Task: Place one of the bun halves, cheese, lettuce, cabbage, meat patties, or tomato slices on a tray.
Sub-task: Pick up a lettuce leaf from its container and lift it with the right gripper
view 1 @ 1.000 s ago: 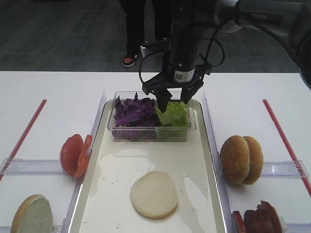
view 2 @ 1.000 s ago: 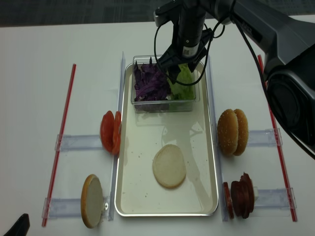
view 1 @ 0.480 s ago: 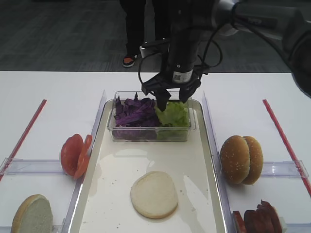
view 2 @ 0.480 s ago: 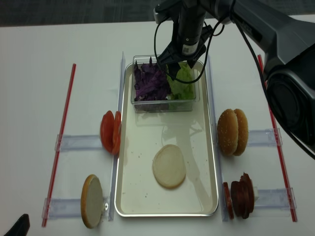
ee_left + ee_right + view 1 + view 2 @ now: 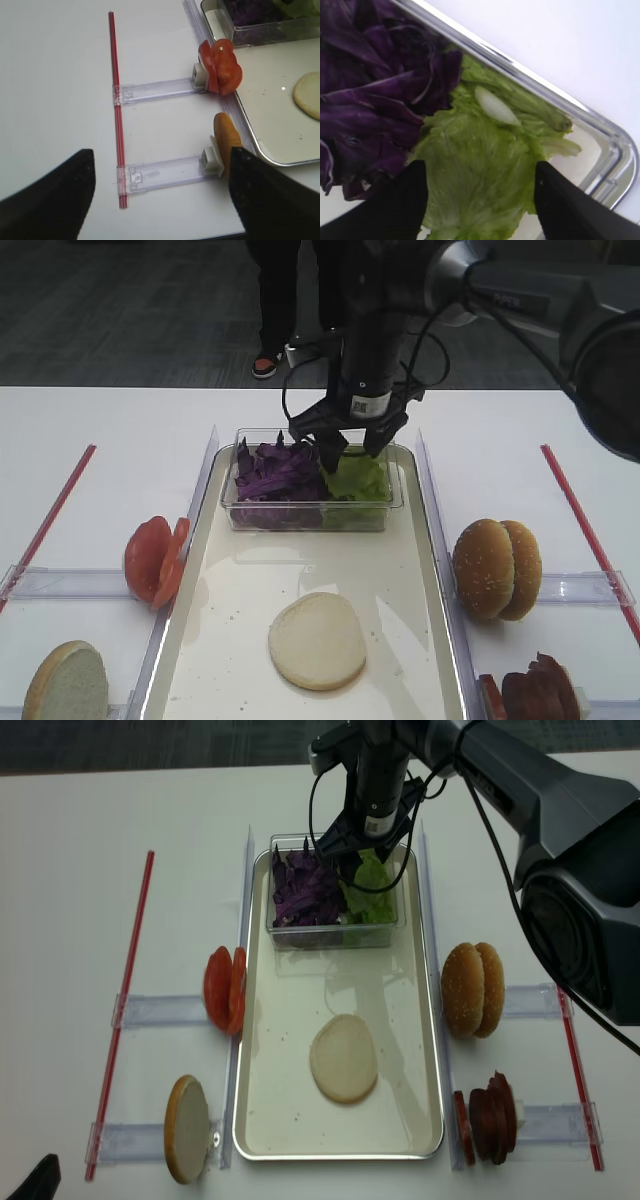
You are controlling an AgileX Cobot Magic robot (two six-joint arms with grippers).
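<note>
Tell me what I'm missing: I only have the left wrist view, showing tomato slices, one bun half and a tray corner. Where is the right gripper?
Observer: The right gripper hangs over the lettuce in the clear tub.
Operator: Holding anything?
Observer: No, its jaws stand open with the leaf lying below them.
Operator: What else is in that tub?
Observer: Purple cabbage, left of the lettuce.
Operator: Anything placed on the tray?
Observer: One bun half, cut face up, on the tray.
</note>
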